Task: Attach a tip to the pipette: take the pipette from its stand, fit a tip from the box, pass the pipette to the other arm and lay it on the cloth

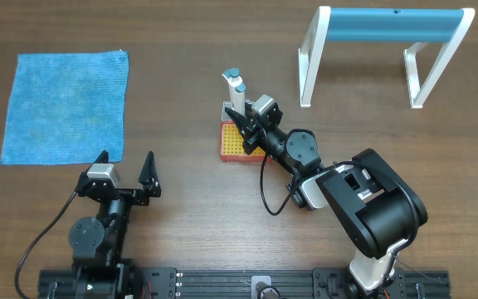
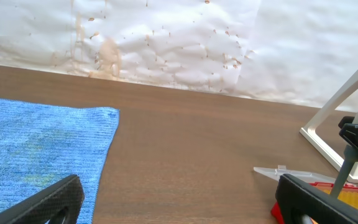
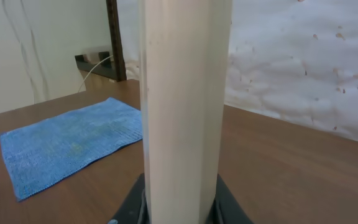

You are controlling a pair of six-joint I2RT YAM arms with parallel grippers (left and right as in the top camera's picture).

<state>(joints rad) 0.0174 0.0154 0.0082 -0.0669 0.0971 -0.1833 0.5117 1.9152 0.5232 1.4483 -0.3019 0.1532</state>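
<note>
My right gripper [image 1: 241, 117] is shut on the white pipette [image 1: 235, 85] and holds it upright over the far end of the red and orange tip box [image 1: 231, 143]. In the right wrist view the pipette body [image 3: 185, 112] stands as a pale column between my fingers [image 3: 229, 208]. In the left wrist view its grey shaft [image 2: 345, 171] reaches down to the tip box [image 2: 356, 198]; whether a tip is on it is hidden. The blue cloth [image 1: 65, 106] lies flat at the far left. My left gripper [image 1: 125, 169] is open near the front, just below the cloth.
The white stand with a blue bar [image 1: 388, 29] is at the far right, with nothing on it. The box's clear lid [image 2: 291, 173] lies open beside the box. Bare wooden table lies between the cloth [image 2: 36, 149] and the box.
</note>
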